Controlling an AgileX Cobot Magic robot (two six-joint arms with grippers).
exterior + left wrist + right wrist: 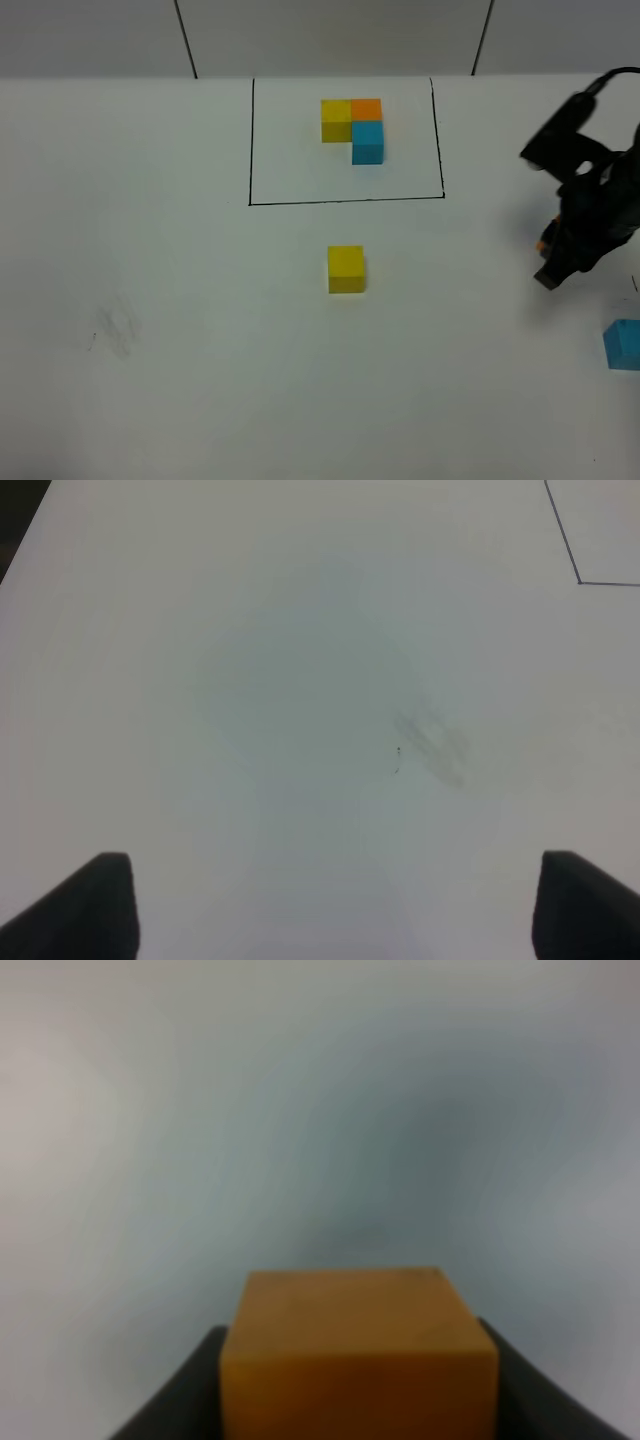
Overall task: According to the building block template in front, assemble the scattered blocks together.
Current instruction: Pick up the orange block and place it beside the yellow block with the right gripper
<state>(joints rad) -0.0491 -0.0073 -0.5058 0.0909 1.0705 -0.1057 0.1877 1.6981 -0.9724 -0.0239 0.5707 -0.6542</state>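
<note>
The building block template [353,128] is an L of yellow, orange and blue cubes inside a thin black rectangle at the back middle. A loose yellow block [346,269] sits on the table in front of the frame. A loose light blue block [624,344] lies at the right edge. My right gripper [550,262] is shut on the orange block [358,1352], held above the table at the right; only a sliver of orange [541,244] shows in the high view. My left gripper [330,905] is open and empty over bare table; it is out of the high view.
The white table [150,300] carries a faint grey smudge [112,330] at the left, also in the left wrist view [432,745]. A corner of the black frame line [580,580] shows in the left wrist view. A wall with dark seams runs along the back.
</note>
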